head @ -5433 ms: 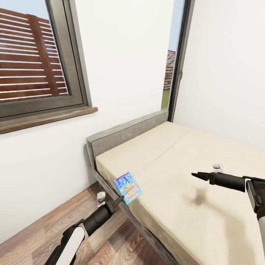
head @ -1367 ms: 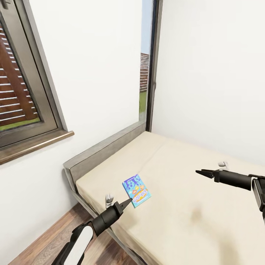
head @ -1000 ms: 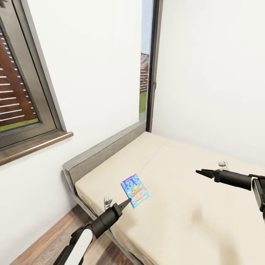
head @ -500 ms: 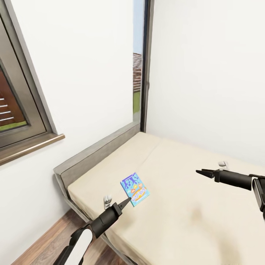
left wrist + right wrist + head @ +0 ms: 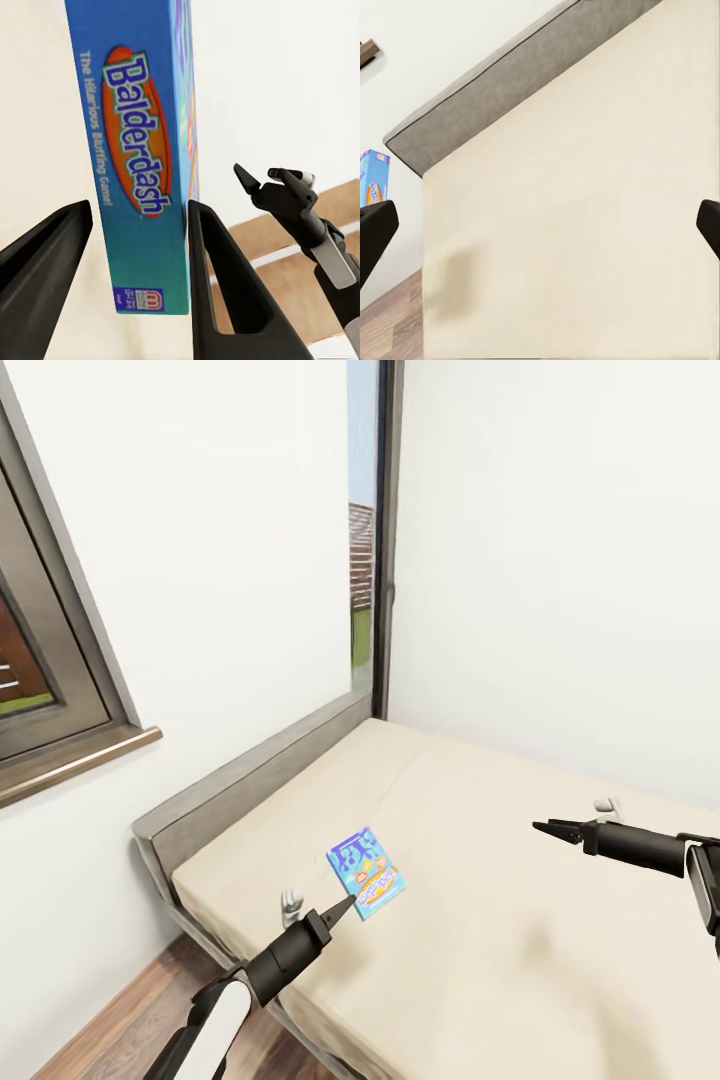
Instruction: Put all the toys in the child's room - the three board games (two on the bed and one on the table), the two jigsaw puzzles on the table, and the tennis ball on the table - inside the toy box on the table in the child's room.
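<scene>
A teal-blue "Balderdash" board game [image 5: 366,871] hangs upright over the near corner of the beige bed [image 5: 500,950]. My left gripper [image 5: 345,905] is shut on its lower end. In the left wrist view the box [image 5: 142,165] stands between the two black fingers [image 5: 210,285]. My right gripper [image 5: 545,827] hovers open above the mattress, nothing between its fingers, and it also appears in the left wrist view [image 5: 262,176]. The right wrist view catches the box's edge [image 5: 371,176]. The toy box and the table are out of view.
A grey padded headboard [image 5: 250,770] runs along the white wall under a dark-framed window [image 5: 60,690]. A narrow tall window [image 5: 365,560] fills the room's corner. Wood-plank floor [image 5: 120,1020] lies left of the bed.
The camera has swung right, so the bed and windows slid left in the picture. Both arms and the held box keep their places in the view.
</scene>
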You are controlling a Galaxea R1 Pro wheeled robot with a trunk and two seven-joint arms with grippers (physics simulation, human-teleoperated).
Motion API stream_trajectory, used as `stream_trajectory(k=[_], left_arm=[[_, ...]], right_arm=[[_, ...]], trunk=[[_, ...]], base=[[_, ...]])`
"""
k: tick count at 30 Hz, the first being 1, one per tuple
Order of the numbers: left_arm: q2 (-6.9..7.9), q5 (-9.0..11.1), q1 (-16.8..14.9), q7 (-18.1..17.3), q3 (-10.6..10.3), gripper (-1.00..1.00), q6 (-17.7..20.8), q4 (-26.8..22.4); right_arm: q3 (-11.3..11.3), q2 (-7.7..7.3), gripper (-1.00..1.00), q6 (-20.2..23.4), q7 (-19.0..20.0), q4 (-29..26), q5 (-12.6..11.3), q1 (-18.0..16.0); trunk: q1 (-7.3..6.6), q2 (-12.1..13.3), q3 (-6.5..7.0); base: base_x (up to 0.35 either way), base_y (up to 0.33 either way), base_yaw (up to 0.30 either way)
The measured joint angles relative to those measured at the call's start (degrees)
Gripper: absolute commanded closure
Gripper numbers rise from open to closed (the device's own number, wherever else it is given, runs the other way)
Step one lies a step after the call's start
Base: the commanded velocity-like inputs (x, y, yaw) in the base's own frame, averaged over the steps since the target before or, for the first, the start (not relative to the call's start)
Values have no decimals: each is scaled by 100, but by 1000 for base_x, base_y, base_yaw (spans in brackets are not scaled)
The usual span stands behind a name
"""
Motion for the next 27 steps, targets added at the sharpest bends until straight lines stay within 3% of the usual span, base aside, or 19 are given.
stream_trajectory(k=[27], left_arm=[[9, -13, 0, -10, 0, 100, -4, -19]], right_arm=[[1, 7, -100, 11, 0, 0, 1, -1]], trunk=[[0, 0, 0]], base=[[0, 0, -242]])
